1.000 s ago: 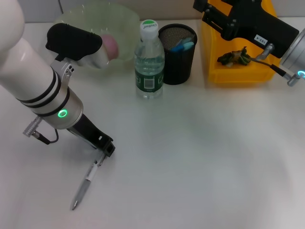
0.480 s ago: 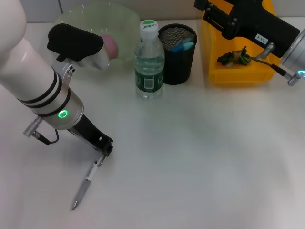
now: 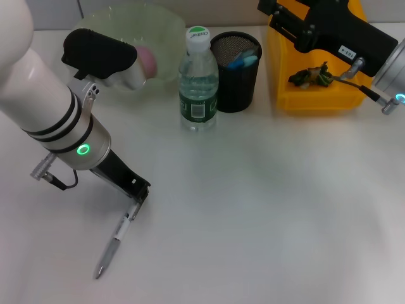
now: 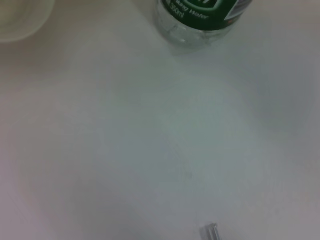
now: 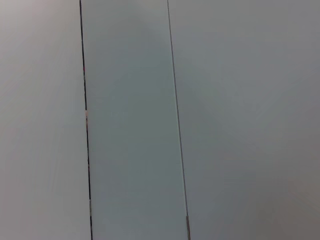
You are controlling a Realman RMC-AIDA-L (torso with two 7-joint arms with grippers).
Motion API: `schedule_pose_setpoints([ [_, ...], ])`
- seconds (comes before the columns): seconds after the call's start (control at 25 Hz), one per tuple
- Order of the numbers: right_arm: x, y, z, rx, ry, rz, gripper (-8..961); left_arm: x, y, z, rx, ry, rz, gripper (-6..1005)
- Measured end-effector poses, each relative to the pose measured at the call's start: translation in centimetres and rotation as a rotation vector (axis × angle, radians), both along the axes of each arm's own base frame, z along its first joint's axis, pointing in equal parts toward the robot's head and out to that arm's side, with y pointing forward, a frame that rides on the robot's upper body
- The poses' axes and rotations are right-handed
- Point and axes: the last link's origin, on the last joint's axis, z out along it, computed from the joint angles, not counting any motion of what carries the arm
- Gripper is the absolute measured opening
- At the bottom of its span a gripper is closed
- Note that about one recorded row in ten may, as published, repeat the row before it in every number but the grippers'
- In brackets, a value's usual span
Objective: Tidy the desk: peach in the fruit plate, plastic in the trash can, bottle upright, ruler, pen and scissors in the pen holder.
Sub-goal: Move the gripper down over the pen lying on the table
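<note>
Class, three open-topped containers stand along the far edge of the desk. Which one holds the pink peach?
The fruit plate, the pale green wavy-rimmed bowl at the far left, holds the peach. The pen holder is black mesh; the trash can is yellow.

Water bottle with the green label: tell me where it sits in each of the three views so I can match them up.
Head view: the water bottle stands upright at top centre, between the fruit plate and the pen holder.
Left wrist view: only its base and lower label show at the upper edge.
Right wrist view: not in it; just blank panels.
Shared landmark: the white desk under the bottle, in the head and left wrist views.
</note>
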Motion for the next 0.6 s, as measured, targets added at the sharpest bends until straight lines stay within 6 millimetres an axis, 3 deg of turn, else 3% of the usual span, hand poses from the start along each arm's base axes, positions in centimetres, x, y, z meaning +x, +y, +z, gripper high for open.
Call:
schedule_pose_setpoints([
  [0.6, -0.04, 0.03, 0.05, 0.002, -0.001, 0.002, 482, 0.65, 0.05, 0.13, -0.004, -0.006, -0.018, 177],
])
